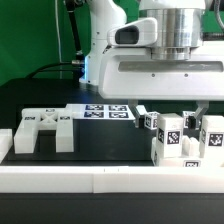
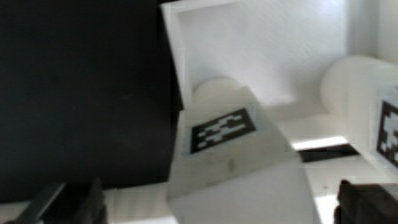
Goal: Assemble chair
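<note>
I see the gripper [image 2: 217,205] spread wide, one finger on either side of a white part [image 2: 231,170] that carries a black-and-white square tag [image 2: 222,132]; it isn't pinching it. More tagged blocks [image 1: 170,135] stand at the exterior view's right, and a notched frame [image 1: 40,128] lies at its left. The marker board [image 1: 103,111] lies farther back, between them.

The black counter [image 1: 100,142] carries a notched white frame [image 1: 45,128] at the exterior view's left, the marker board [image 1: 105,112] flat near the centre, and a cluster of tagged white blocks [image 1: 180,138] at the right. A low white rail [image 1: 100,180] lines the lower edge.
</note>
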Robot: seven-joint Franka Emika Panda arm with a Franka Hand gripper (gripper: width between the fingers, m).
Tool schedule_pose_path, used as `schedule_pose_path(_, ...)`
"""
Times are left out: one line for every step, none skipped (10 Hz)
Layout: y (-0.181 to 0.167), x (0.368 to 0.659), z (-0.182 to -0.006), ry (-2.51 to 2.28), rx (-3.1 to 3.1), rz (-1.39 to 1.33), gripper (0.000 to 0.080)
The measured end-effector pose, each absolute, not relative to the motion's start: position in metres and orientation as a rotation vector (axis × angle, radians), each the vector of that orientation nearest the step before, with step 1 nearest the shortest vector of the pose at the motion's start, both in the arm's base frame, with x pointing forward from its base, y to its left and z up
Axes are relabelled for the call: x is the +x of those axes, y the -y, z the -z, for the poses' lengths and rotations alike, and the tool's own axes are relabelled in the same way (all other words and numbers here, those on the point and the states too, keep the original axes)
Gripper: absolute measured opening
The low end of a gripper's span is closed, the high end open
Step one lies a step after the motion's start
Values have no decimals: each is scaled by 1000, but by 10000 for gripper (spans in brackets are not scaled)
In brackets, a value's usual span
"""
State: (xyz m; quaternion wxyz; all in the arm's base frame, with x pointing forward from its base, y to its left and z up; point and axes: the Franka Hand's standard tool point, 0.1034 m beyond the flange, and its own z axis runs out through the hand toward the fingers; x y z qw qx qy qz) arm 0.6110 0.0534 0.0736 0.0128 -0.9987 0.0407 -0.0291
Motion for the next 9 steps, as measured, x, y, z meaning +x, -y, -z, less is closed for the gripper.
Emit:
schedule_pose_path(-53,611,-74,-41,-3117,92,649)
schedule_pose_path(-53,611,-74,10,-3119,95,649)
schedule_pose_path(-53,611,-74,100,-3123,95,649)
schedule_pose_path(-52,611,-74,95,-3123,94,521)
schedule_pose_path(-52,611,-74,87,-3123,94,383)
schedule_pose_path(-52,611,-73,36,-3123,93,289)
schedule_pose_path(-52,611,-73,36,-3124,93,289)
schedule_pose_path(-52,611,-73,-9,-3122,92,289)
schedule_pose_path(-53,611,-73,-171,-3114,90,289)
